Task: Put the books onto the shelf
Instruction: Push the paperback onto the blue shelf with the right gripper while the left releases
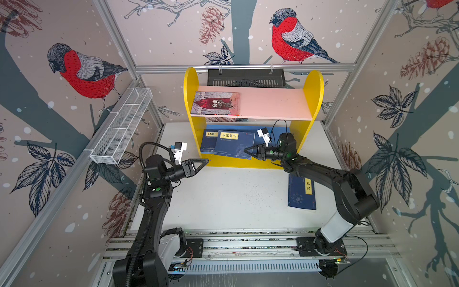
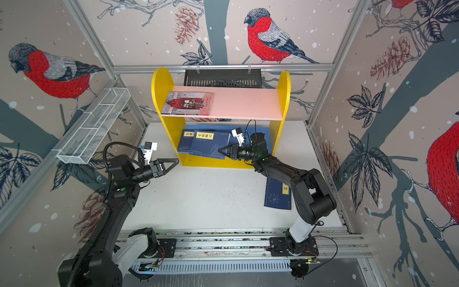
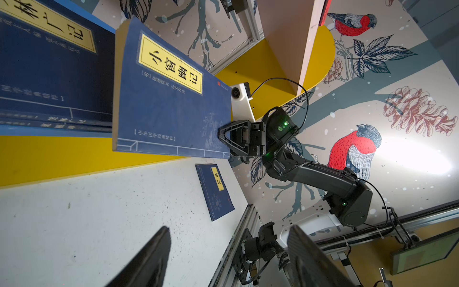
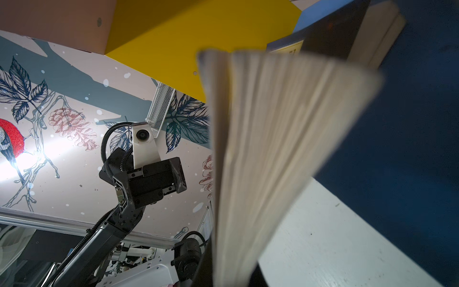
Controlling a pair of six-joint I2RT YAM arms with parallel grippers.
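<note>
The shelf (image 1: 315, 99) stands at the back, with yellow sides, a pink upper board and a blue lower board. A grey-and-red book (image 1: 215, 103) lies on the pink board. My right gripper (image 1: 247, 150) is shut on the edge of a navy book (image 1: 233, 146), tilted over the lower board; its page edges (image 4: 260, 149) fill the right wrist view. More navy books (image 3: 49, 62) lie stacked beside it. Another navy book (image 1: 301, 193) lies flat on the table under my right arm. My left gripper (image 3: 228, 228) is open and empty by the shelf's front left corner.
A white wire basket (image 1: 121, 124) hangs on the left wall. A black slotted tray (image 1: 246, 78) hangs on the rail behind the shelf. The white table (image 1: 223, 198) stretches in front of the shelf, bounded at the front by aluminium rails (image 1: 248, 244).
</note>
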